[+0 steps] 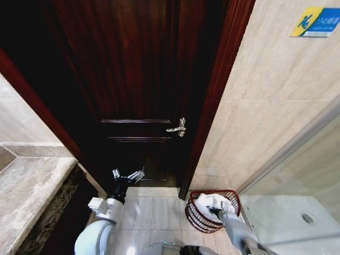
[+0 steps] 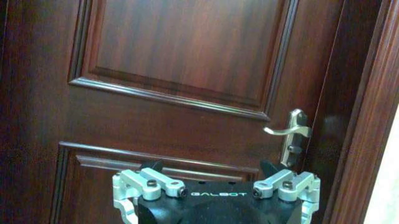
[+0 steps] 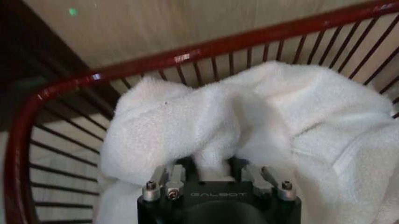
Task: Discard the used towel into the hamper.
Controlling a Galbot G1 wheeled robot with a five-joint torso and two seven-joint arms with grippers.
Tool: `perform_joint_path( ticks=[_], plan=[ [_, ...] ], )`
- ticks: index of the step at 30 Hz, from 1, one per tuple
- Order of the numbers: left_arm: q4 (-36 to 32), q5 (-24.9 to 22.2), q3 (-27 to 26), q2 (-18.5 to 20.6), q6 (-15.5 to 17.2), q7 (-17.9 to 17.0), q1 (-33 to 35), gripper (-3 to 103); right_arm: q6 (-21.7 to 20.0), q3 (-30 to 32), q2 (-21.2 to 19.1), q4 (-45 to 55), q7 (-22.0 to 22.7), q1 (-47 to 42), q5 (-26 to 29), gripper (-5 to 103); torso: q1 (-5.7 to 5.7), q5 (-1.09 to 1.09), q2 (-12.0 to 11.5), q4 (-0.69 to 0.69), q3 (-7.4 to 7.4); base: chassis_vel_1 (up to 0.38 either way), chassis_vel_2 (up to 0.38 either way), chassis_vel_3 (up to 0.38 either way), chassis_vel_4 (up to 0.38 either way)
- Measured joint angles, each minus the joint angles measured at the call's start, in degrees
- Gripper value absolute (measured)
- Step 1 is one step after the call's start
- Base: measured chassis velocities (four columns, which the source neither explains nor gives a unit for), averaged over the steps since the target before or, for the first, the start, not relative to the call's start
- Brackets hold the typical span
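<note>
My right gripper seemingly clamps towel inside hamper | left gripper spread, facing door

Head camera looks steeply down at door and hamper; left wrist faces the door closely; right wrist sits apparently inside the hamper.

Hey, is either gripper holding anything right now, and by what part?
The right gripper pinches a bunched fold of the white towel inside the hamper. The left gripper is open and holds nothing, raised before the door.
</note>
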Motion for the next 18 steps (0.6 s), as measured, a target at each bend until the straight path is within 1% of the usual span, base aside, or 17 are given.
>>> perform_joint_path(
  ticks=[1,2,4,5,6,7,9,10,11,12,13,14,15,16,18],
  plan=[
    [0.0,0.0,0.0,-0.01,0.0,0.0,0.0,100,-0.3,-0.35,-0.04,2.75,0.0,-1.78,1.16,47,0.0,0.0,0.0,-0.01,0.0,0.0,0.0,0.0,0.0],
    [0.0,0.0,0.0,-0.01,0.0,0.0,0.0,100,-0.3,-0.35,-0.04,2.75,0.0,-1.78,1.16,47,0.0,0.0,0.0,-0.01,0.0,0.0,0.0,0.0,0.0],
    [0.0,0.0,0.0,-0.01,0.0,0.0,0.0,100,-0.59,-0.84,-0.44,8.81,0.0,-5.52,2.76,58,0.0,0.01,0.0,-0.02,0.0,0.0,0.0,0.0,0.0],
    [0.0,0.0,0.0,0.0,0.0,0.0,0.0,100,-0.49,-0.92,-0.8,11.38,-0.03,-6.98,3.35,58,0.0,-0.03,0.0,-0.01,0.0,0.0,0.0,0.0,0.0],
    [0.0,0.0,0.0,0.0,0.0,0.0,0.0,100,-0.02,-0.94,-1.16,13.45,-0.11,-8.35,3.82,64,0.0,-0.04,0.0,-0.01,0.0,0.0,0.0,0.0,0.0],
    [0.0,0.0,0.0,0.0,0.0,0.0,0.0,100,-0.02,-0.94,-1.16,13.45,-0.11,-8.35,3.82,64,0.0,-0.04,0.0,-0.01,0.0,0.0,0.0,0.0,0.0],
    [0.0,0.0,0.0,0.0,0.0,0.0,0.0,100,1.88,-0.99,-2.29,18.25,-0.86,-11.52,6.49,75,0.0,-0.01,0.0,-0.02,0.0,0.0,0.0,0.0,0.0],
    [0.0,0.0,0.0,0.0,0.0,0.0,0.0,100,3.65,-0.98,-2.93,20.63,-1.87,-13.19,8.1,80,0.0,-0.06,0.0,-0.02,-0.01,0.0,0.0,0.0,0.0],
    [0.0,0.0,0.0,0.0,0.0,0.0,0.0,100,4.95,-0.91,-3.37,22.53,-2.69,-14.62,9.15,80,0.0,-0.07,0.0,-0.02,-0.01,0.0,0.0,0.0,0.0],
    [0.0,0.0,0.0,0.0,0.0,0.0,0.0,100,4.95,-0.91,-3.37,22.53,-2.69,-14.62,9.15,80,0.0,-0.07,0.0,-0.02,-0.01,0.0,0.0,0.0,0.0],
    [0.0,0.0,0.0,0.0,0.0,0.0,0.0,100,5.55,-0.86,-3.67,24.2,-3.08,-15.89,9.84,85,0.0,-0.06,0.0,-0.02,-0.01,0.0,0.0,0.0,0.0],
    [0.0,0.0,0.0,0.01,0.0,0.0,0.0,100,6.44,-0.81,-4.23,28.76,-3.42,-19.3,11.36,95,0.0,-0.01,0.0,-0.02,-0.01,0.0,0.0,0.0,0.0],
    [0.0,0.0,0.0,0.01,0.0,0.0,0.0,100,6.44,-0.81,-4.23,28.76,-3.42,-19.3,11.36,95,0.0,-0.01,0.0,-0.02,-0.01,0.0,0.0,0.0,0.0],
    [0.0,0.0,0.0,0.0,0.0,0.0,0.0,100,6.52,-0.75,-4.35,30.97,-3.41,-20.89,11.9,95,0.0,-0.03,0.0,-0.02,-0.01,0.0,0.0,0.0,0.0],
    [0.0,0.0,0.0,0.01,0.0,0.0,0.0,100,6.96,-0.51,-4.42,36.86,-2.97,-25.05,12.49,100,-0.01,-0.02,0.0,-0.03,-0.01,0.0,0.0,0.0,0.0]
  ],
)
